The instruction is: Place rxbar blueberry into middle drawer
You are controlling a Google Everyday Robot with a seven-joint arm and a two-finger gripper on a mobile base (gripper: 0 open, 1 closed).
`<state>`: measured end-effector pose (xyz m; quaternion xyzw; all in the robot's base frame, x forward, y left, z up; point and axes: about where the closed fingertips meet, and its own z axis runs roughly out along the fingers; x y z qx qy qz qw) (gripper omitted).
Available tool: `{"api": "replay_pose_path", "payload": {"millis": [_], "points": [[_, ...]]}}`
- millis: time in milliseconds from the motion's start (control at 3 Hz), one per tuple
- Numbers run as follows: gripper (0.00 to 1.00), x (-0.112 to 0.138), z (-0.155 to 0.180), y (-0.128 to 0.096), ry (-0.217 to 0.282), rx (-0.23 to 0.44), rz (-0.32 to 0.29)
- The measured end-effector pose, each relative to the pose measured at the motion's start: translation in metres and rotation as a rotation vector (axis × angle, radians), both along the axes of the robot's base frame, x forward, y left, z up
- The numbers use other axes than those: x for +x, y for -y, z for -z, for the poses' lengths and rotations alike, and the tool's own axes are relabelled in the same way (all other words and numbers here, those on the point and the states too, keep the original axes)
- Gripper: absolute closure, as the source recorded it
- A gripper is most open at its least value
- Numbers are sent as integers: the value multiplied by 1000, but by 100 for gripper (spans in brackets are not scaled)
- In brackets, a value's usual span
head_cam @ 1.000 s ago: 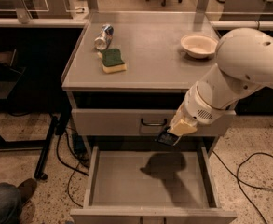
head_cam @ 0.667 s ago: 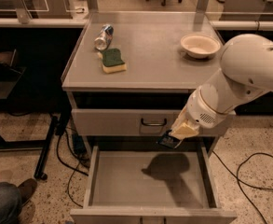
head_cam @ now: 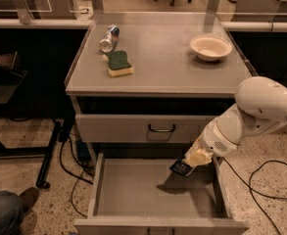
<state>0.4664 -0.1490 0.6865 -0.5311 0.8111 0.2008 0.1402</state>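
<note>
The middle drawer is pulled open at the bottom, wide and shallow, with a bare grey floor. My gripper hangs over the drawer's right rear part, at the end of the white arm. It is shut on the rxbar blueberry, a small dark flat packet that sticks out at the lower left of the gripper, above the drawer floor. The packet casts a shadow on the floor below it.
Above is the higher drawer front with a dark curved handle. On the table top lie a silver-and-blue can, a green-and-yellow sponge and a white bowl. Cables lie on the floor at both sides. A person's leg and shoe show at the lower left.
My gripper with the packet has moved down and a little to the right, lower over the open drawer. The rest has not moved.
</note>
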Motion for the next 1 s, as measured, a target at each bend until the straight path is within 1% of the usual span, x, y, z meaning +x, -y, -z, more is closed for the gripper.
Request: {"api": "replay_pose_path", "payload": {"millis": [333, 667, 1000], "points": [[100, 0, 0, 0, 0, 0, 0], [100, -5, 29, 4, -38, 65, 80], [100, 0, 64, 8, -63, 177, 169]]}}
